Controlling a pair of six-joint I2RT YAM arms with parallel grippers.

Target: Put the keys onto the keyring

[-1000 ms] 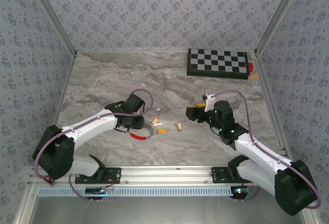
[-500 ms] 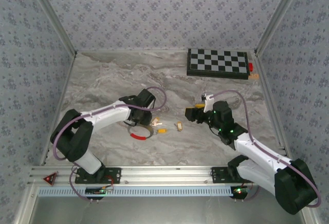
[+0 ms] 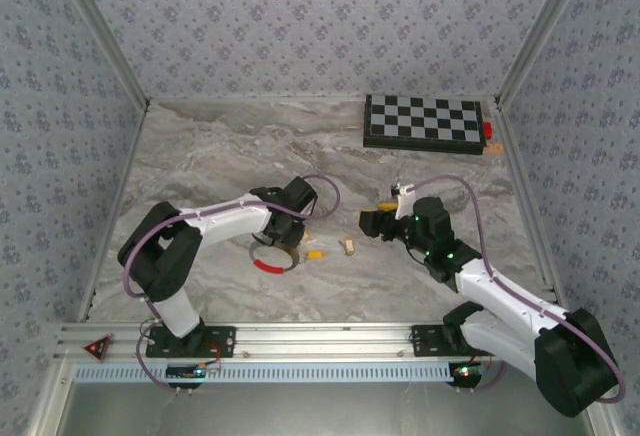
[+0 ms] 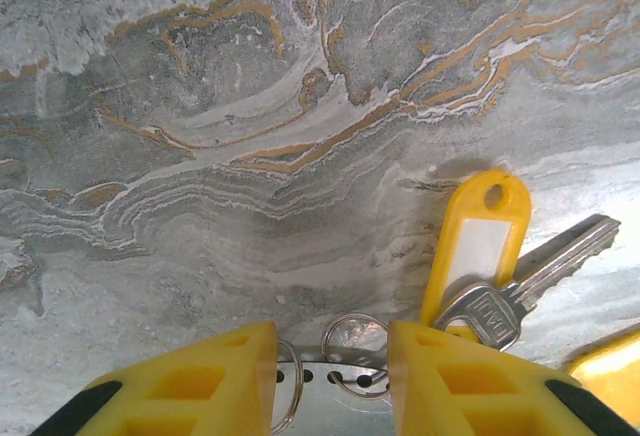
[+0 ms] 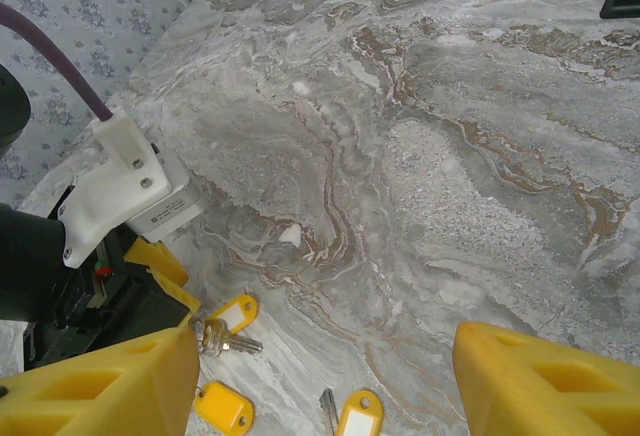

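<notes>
Now the left gripper is low over the marble table, near the middle of the top picture. Its two yellow fingers sit at the bottom of its own wrist picture with a narrow gap between them. A small metal ring lies in that gap, and I cannot tell if the fingers touch it. That small ring belongs to a silver key with a yellow tag. The tag has a white label on it. Key and tag lie flat on the table at the lower right of that picture, just beside the right-hand finger.

The keyring, part red and part grey, lies flat on the table just below the left gripper in the top picture. To its right lie the yellow key and then the tan key, near each other but not touching.

The right gripper is a bit right of the middle, near the tan key. Its jaws are wide apart and hold nothing. A black and white chessboard rests at the upper right of the table, far from the keys.
</notes>
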